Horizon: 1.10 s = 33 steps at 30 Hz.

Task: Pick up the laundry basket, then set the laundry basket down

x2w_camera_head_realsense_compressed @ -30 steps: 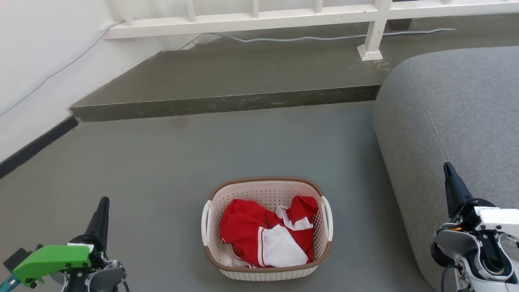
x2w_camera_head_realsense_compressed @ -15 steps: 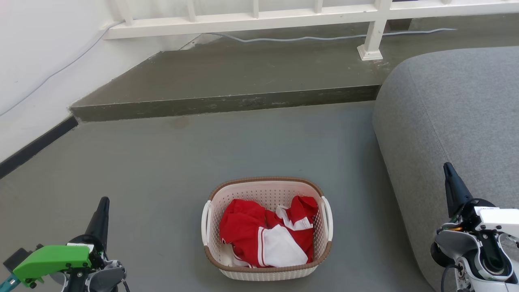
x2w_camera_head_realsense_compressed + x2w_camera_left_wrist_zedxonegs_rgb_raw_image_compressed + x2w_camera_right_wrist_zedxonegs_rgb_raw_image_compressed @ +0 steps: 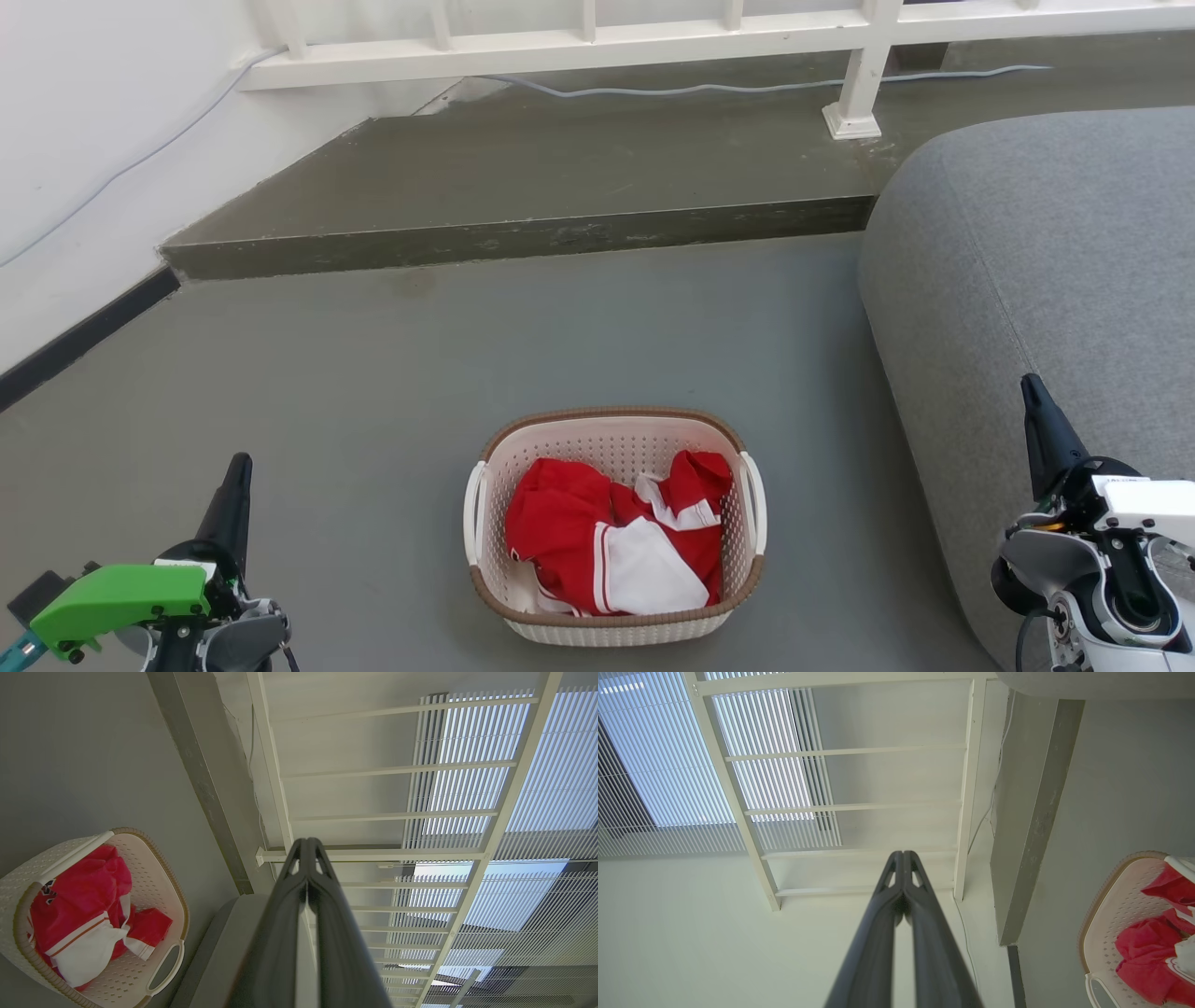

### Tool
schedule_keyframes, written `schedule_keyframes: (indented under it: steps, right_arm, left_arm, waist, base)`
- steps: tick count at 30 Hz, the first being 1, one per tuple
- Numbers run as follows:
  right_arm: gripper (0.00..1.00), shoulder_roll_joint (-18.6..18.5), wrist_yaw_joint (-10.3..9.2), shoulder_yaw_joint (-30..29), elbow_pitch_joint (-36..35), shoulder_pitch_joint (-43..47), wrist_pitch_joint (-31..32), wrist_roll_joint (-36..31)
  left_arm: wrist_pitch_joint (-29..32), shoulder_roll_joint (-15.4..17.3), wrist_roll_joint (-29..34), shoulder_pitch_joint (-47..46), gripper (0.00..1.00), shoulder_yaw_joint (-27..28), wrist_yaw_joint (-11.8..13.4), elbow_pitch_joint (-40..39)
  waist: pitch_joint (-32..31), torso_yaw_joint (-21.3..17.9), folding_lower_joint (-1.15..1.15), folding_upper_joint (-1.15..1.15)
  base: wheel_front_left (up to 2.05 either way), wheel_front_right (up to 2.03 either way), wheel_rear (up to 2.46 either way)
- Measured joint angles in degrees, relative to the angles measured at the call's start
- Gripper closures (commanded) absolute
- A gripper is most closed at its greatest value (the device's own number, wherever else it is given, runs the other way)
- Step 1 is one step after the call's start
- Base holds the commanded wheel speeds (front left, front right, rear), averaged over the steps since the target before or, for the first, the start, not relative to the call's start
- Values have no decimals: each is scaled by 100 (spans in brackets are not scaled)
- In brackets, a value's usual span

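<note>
On the grey floor, laundry basket holding a red-and-white garment, left gripper and right gripper well apart either side — both clenched, empty.

The floor of the cream-white perforated plastic laundry basket is mostly hidden by crumpled red-and-white clothing; the rounded grey fabric sofa is cut off by the head view's right edge.

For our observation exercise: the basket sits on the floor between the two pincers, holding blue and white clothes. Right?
No. The clothes are red and white, not blue, as the head view shows. The basket does sit on the floor between the left pincer and right pincer.
</note>
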Motion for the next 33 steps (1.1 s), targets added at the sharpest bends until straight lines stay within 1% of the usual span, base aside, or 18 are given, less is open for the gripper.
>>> schedule_keyframes:
  steps: [33]
  right_arm:
    - [100, 0, 0, 0, -1, 0, 0, 0]
  left_arm:
    - [0, 0, 0, 0, 100, 0, 0, 0]
  waist:
    - [0, 0, 0, 0]
  base:
    - [0, 0, 0]
